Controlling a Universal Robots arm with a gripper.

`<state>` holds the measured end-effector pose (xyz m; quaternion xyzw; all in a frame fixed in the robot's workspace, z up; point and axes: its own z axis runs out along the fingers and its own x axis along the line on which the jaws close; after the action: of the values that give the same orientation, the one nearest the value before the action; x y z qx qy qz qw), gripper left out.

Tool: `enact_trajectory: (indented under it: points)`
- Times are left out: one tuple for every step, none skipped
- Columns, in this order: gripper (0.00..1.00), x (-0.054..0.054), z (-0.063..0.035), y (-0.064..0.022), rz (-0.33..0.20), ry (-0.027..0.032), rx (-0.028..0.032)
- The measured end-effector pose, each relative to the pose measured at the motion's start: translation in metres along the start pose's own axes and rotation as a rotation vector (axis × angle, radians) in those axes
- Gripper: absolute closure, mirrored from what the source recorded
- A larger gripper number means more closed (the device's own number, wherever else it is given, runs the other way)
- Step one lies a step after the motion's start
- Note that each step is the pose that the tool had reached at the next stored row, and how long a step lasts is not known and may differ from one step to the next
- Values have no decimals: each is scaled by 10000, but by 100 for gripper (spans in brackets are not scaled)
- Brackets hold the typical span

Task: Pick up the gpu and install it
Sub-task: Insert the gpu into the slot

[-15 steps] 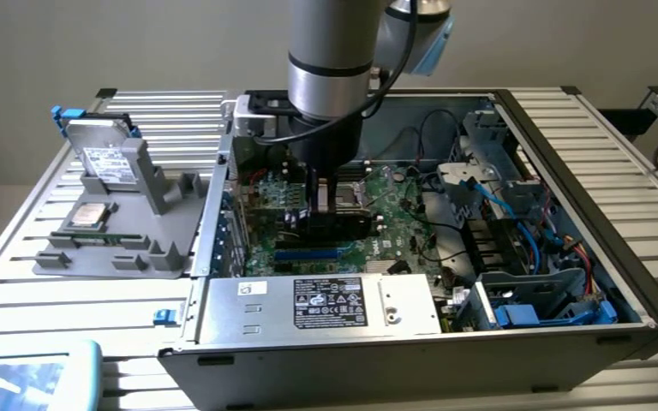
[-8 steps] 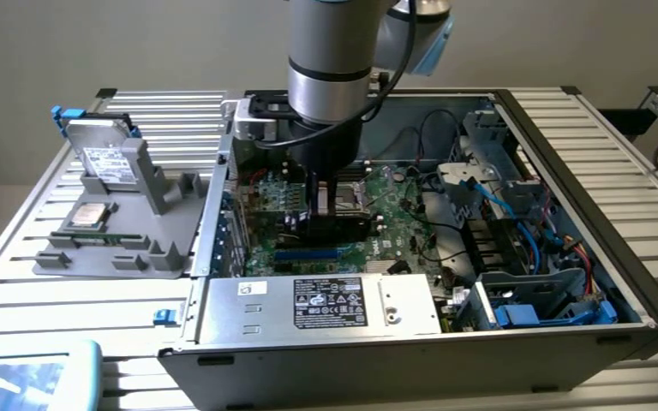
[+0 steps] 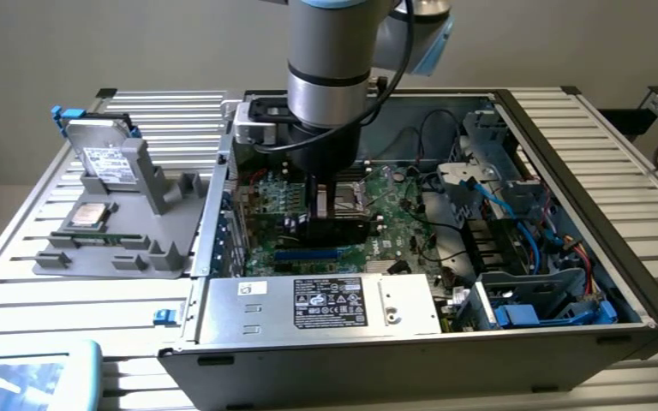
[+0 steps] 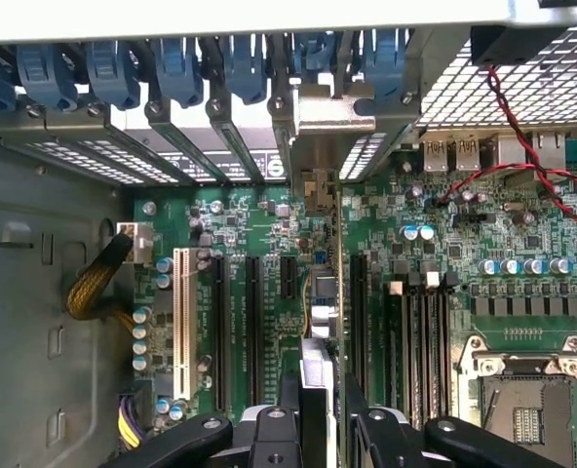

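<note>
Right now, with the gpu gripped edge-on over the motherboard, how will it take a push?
The gpu is a thin board, so it's probably stiff along its edge but could bend sideways. Held by the gripper at one edge, it may tilt.

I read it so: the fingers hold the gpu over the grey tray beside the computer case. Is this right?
No. The fingers hold the gpu over the green motherboard inside the computer case, not over the grey tray; the exterior view shows it.
</note>
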<state>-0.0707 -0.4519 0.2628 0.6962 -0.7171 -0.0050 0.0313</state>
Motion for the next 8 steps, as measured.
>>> enact_trajectory:
  points:
    - [73,0,2,4,1,0,0]
    - [73,0,4,6,0,0,0]
    - [73,0,5,7,0,-1,1]
    - [73,1,7,7,-1,-3,2]
    - [73,2,10,8,-2,-3,2]
    - [73,3,13,8,-1,-1,1]
    - [73,4,17,8,-1,-1,1]
    - [73,4,20,8,0,-1,1]
